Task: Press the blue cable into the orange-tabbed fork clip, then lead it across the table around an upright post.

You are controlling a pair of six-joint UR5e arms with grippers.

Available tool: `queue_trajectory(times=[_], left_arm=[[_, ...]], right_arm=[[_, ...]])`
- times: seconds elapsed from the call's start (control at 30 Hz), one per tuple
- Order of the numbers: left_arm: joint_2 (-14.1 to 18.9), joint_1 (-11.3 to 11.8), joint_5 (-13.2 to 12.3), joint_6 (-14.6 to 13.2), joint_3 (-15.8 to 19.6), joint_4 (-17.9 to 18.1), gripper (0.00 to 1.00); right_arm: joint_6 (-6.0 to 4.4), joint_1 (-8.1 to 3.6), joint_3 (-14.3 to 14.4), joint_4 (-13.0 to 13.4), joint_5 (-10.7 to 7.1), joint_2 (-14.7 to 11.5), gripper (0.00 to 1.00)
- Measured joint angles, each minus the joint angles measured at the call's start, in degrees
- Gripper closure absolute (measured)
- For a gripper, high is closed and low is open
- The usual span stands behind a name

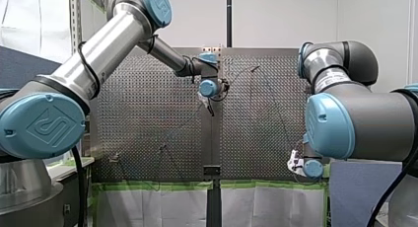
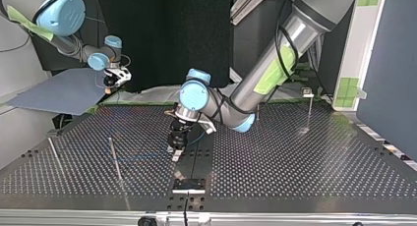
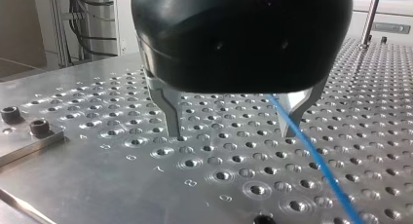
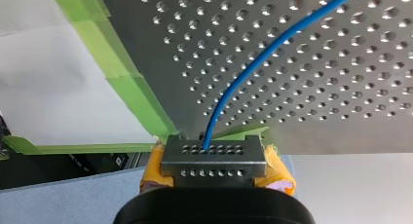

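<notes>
Your left gripper stands wide open with its tips just above the perforated desk, and it holds nothing. The blue cable runs just beside one finger, not in the middle of the gap. If you close now, I think this finger may push the cable aside or nip it only at the tip, and then it can slip when you press it down.

Your right gripper is closed on the cable's end, beyond the desk's edge. A pull from there may drag the cable away.

In the top view an upright post stands at 9 o'clock from your left gripper. The orange-tabbed clip I cannot find with certainty.
</notes>
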State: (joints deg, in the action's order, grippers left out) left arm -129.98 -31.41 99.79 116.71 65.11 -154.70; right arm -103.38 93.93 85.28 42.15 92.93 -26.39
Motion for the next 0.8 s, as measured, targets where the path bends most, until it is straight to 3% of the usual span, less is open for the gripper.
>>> queue_trajectory(times=[0.5,0.8], left_arm=[[0.0,-0.3,-0.1,0.0,0.0,-0.2,0.04],[0.0,-1.0,0.1,0.1,0.0,-2.0,0.04]], right_arm=[[-0.13,-0.78,-1.1,3.5,-0.02,1.1,1.00],[-0.10,-0.94,-2.7,2.8,-0.10,1.2,1.00]])
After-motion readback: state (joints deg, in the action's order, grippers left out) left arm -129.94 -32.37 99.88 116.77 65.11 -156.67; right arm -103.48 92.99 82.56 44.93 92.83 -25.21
